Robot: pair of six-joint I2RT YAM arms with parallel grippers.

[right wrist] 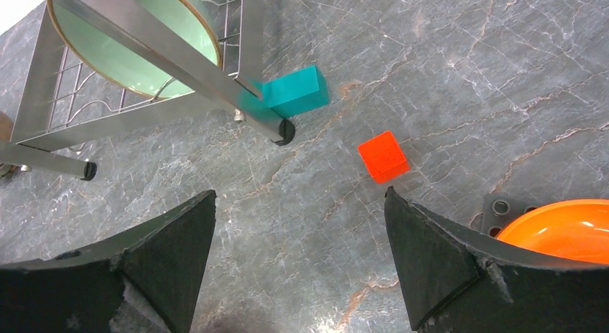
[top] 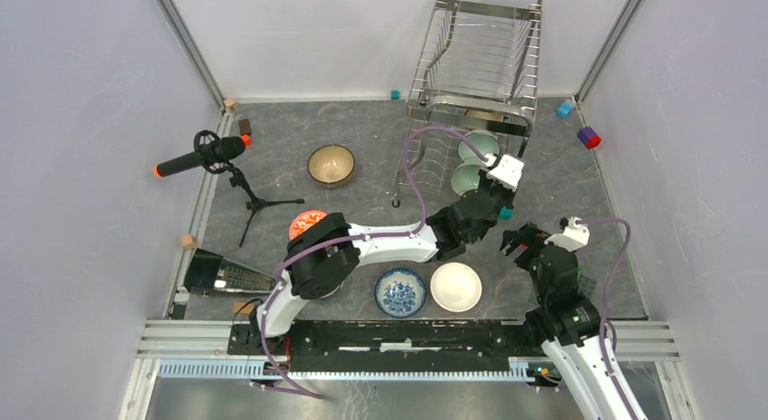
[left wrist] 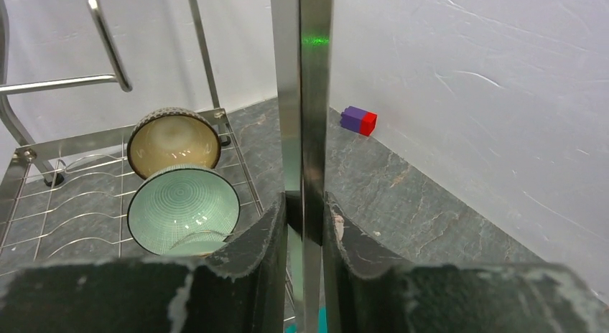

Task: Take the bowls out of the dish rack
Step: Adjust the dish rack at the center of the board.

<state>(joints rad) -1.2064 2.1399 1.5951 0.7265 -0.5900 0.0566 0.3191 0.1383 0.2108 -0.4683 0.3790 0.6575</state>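
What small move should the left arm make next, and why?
Probably keep the left gripper closed and drag the rack sideways. Its fingers pinch the rack upright, not a bowl, and the green bowl sits in the rack just beside that upright, nearest the gripper.

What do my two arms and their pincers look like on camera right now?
The left arm and right arm have white links, bulky black joints and a looping lilac cable each. The left pincer and right pincer have thick black fingers, chipped pale along their edges.
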